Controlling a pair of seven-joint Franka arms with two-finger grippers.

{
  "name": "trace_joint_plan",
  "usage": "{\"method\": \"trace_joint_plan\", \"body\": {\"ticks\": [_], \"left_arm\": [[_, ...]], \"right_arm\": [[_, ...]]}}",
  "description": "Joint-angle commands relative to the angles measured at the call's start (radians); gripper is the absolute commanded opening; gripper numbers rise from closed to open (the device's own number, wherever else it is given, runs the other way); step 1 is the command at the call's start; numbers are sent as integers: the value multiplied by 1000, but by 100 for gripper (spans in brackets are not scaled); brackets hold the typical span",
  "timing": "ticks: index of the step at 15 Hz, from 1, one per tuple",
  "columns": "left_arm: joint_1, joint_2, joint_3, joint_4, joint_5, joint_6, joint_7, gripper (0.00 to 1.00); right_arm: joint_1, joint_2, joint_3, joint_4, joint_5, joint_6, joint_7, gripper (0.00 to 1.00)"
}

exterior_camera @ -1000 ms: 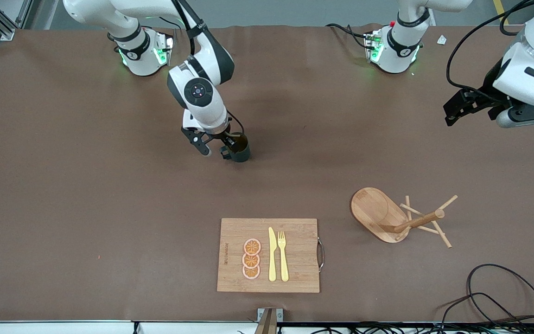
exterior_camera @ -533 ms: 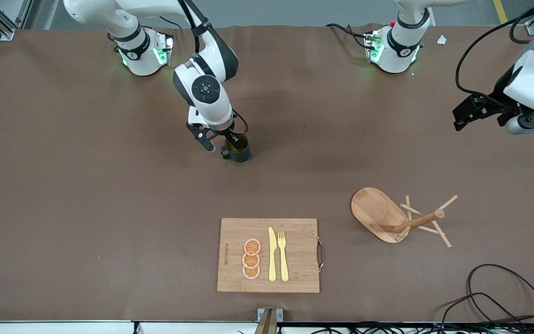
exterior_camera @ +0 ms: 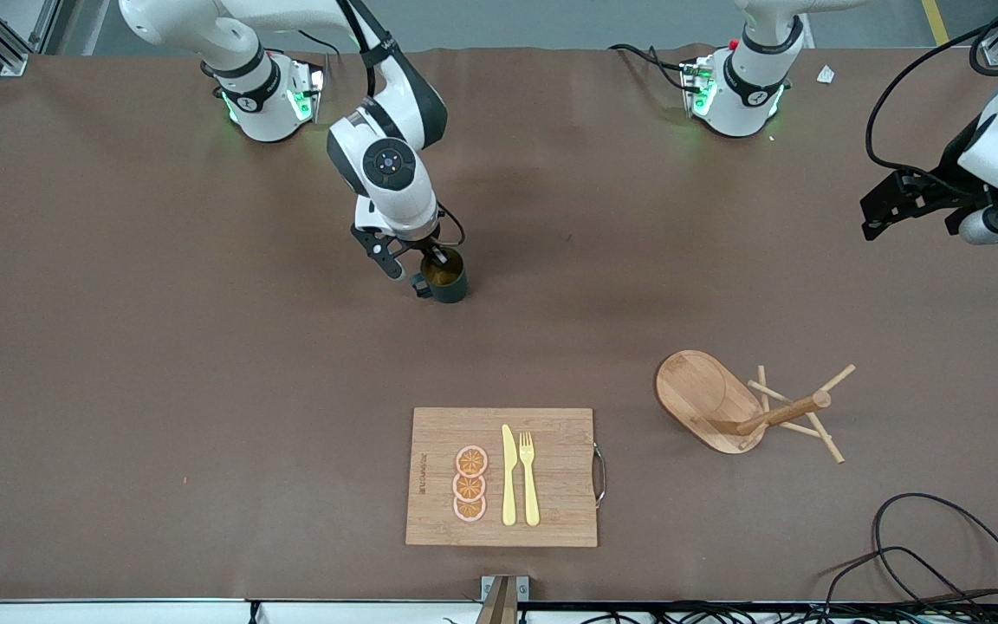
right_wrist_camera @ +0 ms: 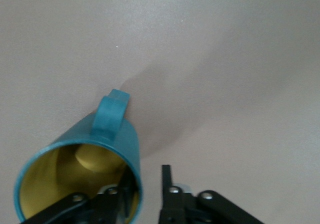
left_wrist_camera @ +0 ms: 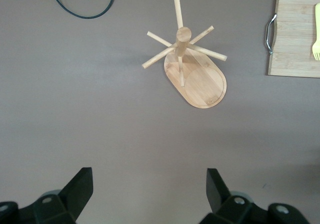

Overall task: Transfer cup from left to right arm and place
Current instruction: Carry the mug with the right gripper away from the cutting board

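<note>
Standing upright near the middle of the matte brown desk, the glossy teal cup (exterior_camera: 448,279) with mustard inside, the right gripper (exterior_camera: 419,263) with one finger inside its rim and one outside, not clamped, the left gripper (exterior_camera: 896,198) wide open, empty, above the desk's edge, wooden peg rack (exterior_camera: 746,406)

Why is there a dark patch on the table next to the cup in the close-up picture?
In the right wrist view that patch is a shadow, cast on the table by the cup and the right gripper, whose fingers straddle the cup's rim. In the front view the shadow there is much fainter. In the left wrist view the wooden peg rack looks sharp, with little shadow.
</note>
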Motion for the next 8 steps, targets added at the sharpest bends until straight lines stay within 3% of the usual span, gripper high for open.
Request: {"method": "trace_joint_plan", "body": {"ticks": [1, 8], "left_arm": [[8, -23, -12, -15, -17, -12, 3, 100], [16, -40, -15, -7, -66, -91, -28, 100]], "right_arm": [[17, -11, -10, -24, 18, 14, 12, 0], [-49, -77, -39, -22, 13, -41, 76, 0]]}}
